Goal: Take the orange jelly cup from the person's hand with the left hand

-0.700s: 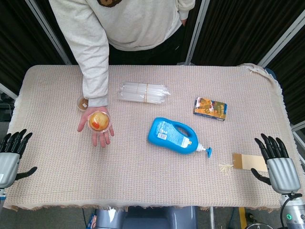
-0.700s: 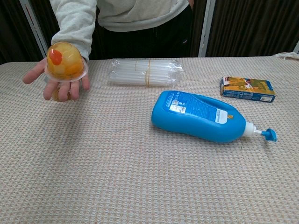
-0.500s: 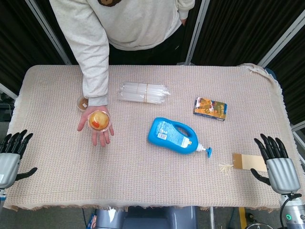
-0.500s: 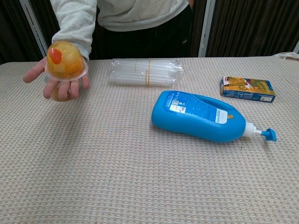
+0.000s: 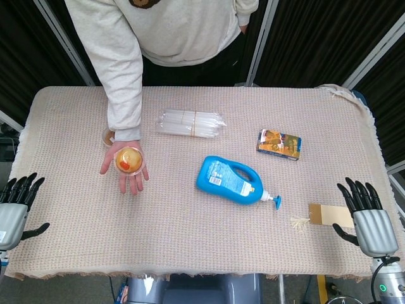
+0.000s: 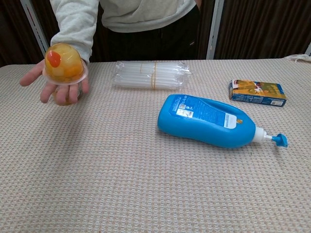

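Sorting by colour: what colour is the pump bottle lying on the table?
Blue bottle; chest view shows it best.

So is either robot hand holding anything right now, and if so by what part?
No. The left hand and right hand are both open at the table's near edge. The jelly cup sits on the person's palm, rim down.

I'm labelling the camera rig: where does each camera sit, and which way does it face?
Head view: high above the near edge, looking down on the table; left hand and right hand show at the bottom corners.
Chest view: low, facing across the table to the person; no robot part shows.
Both share the orange jelly cup on the person's hand and the blue bottle.
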Action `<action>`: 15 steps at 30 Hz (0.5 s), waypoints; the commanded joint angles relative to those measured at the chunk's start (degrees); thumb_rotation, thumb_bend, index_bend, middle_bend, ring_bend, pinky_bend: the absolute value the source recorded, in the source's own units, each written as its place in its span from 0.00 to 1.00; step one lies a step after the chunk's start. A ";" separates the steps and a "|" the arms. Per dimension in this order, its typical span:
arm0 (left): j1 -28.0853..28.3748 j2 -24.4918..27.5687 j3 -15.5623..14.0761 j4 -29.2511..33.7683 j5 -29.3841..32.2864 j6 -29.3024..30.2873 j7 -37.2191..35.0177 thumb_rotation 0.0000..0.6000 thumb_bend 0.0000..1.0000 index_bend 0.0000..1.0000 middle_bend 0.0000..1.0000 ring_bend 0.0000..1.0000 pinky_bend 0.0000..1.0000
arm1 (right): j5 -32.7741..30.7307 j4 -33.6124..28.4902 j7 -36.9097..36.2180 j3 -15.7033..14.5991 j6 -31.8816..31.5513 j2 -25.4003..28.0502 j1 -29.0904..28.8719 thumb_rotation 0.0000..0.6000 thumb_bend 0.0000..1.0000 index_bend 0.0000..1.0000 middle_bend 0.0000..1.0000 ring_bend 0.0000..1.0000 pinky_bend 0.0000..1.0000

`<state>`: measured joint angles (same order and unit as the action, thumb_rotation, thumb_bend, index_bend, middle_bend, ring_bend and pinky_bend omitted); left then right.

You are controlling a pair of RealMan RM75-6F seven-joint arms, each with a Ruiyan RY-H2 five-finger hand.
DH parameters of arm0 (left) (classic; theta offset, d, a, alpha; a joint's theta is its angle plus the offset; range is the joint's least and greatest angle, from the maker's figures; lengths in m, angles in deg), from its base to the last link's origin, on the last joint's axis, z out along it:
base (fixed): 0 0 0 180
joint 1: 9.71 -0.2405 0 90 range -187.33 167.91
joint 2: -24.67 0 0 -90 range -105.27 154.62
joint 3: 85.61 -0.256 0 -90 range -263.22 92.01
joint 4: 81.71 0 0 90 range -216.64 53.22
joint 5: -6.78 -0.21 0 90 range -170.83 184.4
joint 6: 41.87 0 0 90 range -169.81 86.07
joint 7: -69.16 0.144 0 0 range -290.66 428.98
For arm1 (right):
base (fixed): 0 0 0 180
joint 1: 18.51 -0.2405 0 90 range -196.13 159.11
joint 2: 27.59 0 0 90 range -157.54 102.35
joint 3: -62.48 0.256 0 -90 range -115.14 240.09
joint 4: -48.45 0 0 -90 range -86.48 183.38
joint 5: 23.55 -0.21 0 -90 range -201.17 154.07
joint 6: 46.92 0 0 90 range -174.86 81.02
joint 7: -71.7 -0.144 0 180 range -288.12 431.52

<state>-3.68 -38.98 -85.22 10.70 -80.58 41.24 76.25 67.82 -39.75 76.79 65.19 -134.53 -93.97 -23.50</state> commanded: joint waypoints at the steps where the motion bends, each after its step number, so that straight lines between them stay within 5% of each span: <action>1: 0.12 -0.01 -0.07 0.12 -0.12 -0.21 0.17 1.00 0.13 0.00 0.00 0.00 0.00 | 0.09 0.40 0.43 -0.07 -0.12 -0.01 0.06 1.00 0.11 0.08 0.00 0.00 0.00; 8: 0.62 0.08 0.13 0.79 -0.34 -0.59 0.84 1.00 0.13 0.00 0.00 0.00 0.00 | -0.55 0.03 0.09 -0.13 0.04 0.38 0.35 1.00 0.11 0.09 0.00 0.00 0.00; 15: 7.52 4.22 5.52 9.53 4.26 -8.11 6.40 1.00 0.14 0.04 0.00 0.00 0.00 | 0.26 0.15 1.64 -0.43 0.16 0.18 0.14 1.00 0.11 0.10 0.00 0.00 0.00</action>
<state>0.93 -36.80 -82.05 16.22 -79.00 36.61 79.91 68.14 -39.57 78.38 64.80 -134.50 -93.78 -23.32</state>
